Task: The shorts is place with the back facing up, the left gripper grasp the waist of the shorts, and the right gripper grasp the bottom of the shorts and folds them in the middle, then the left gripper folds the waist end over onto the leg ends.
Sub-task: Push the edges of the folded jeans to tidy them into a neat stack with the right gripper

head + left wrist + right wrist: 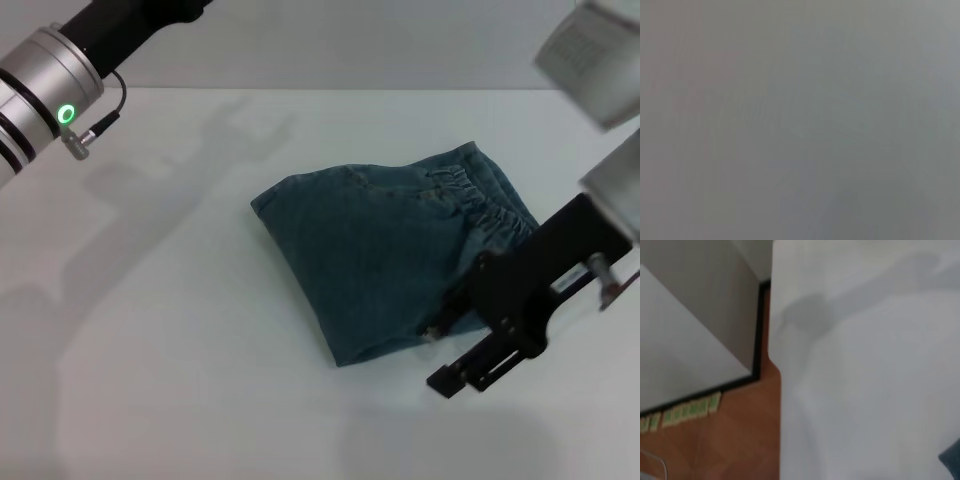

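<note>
Shorts (385,265) folded into a compact bundle on the table (180,330), waist (480,195) puckers just behind the right end effector (455,355). Right end effector empty, fingers apart beside the bundle's near edge. Left end effector partly in sight at the top left. Best withdrawn upward, clear of denim.

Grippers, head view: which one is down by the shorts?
The right gripper, the black claw under the pale grey housing, sits over the folded shorts near the gathered waist. The left arm is raised away at the far left corner.
</note>
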Available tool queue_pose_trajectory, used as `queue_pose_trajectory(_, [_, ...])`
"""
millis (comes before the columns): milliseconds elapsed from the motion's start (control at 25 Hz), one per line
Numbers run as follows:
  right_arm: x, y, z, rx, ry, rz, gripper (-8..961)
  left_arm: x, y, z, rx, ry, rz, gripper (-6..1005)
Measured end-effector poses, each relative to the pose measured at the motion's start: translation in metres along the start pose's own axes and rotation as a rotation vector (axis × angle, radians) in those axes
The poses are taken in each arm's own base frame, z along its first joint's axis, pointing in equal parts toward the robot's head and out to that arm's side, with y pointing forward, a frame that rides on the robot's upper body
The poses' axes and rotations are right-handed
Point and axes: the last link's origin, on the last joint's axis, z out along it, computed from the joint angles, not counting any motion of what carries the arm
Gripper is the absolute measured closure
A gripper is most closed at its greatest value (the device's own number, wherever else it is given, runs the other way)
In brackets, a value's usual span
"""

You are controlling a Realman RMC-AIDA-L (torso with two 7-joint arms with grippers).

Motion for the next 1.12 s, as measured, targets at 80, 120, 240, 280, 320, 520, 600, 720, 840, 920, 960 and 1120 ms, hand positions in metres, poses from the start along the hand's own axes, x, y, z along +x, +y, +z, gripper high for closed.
queue_pose_trajectory(80, [-0.001, -0.001, 0.005, 0.004, 0.014, -0.002, 323, -0.002, 0.0, -0.002, 0.0, -0.004, -0.005, 153])
queue_pose_trajectory(120, [-0.001, -0.002, 0.01, 0.005, 0.026, -0.005, 323, -0.003, 0.0, -0.002, 0.001, -0.005, -0.006, 153])
queue_pose_trajectory(240, [0.0, -0.004, 0.023, 0.004, 0.059, -0.004, 323, -0.005, 0.0, -0.004, 0.0, -0.009, -0.01, 153])
queue_pose_trajectory(280, [0.001, -0.005, 0.027, 0.006, 0.068, -0.001, 323, -0.005, 0.001, -0.004, -0.002, -0.008, -0.012, 153])
queue_pose_trajectory(320, [0.003, -0.007, 0.031, 0.011, 0.075, 0.001, 323, -0.006, 0.001, -0.005, -0.006, -0.006, -0.013, 153])
queue_pose_trajectory(520, [0.008, -0.015, 0.045, 0.042, 0.083, 0.017, 322, -0.007, 0.002, -0.007, -0.009, -0.006, -0.018, 153])
queue_pose_trajectory(600, [0.007, -0.015, 0.05, 0.04, 0.072, 0.017, 322, -0.007, 0.002, -0.007, -0.009, -0.006, -0.018, 153])
queue_pose_trajectory(720, [0.006, -0.016, 0.055, 0.048, 0.067, 0.008, 322, -0.009, 0.001, -0.008, -0.005, -0.01, -0.023, 153])
queue_pose_trajectory(840, [0.006, -0.018, 0.058, 0.062, 0.065, 0.005, 322, -0.011, 0.002, -0.008, -0.005, -0.015, -0.027, 153])
queue_pose_trajectory(920, [0.005, -0.019, 0.058, 0.067, 0.057, 0.005, 322, -0.012, 0.002, -0.008, -0.007, -0.016, -0.027, 153])
queue_pose_trajectory(960, [0.004, -0.019, 0.058, 0.07, 0.053, 0.004, 322, -0.012, 0.002, -0.008, -0.007, -0.017, -0.028, 152])
queue_pose_trajectory(1120, [0.002, -0.022, 0.058, 0.086, 0.037, 0.001, 323, -0.013, 0.003, -0.009, -0.007, -0.018, -0.029, 152])
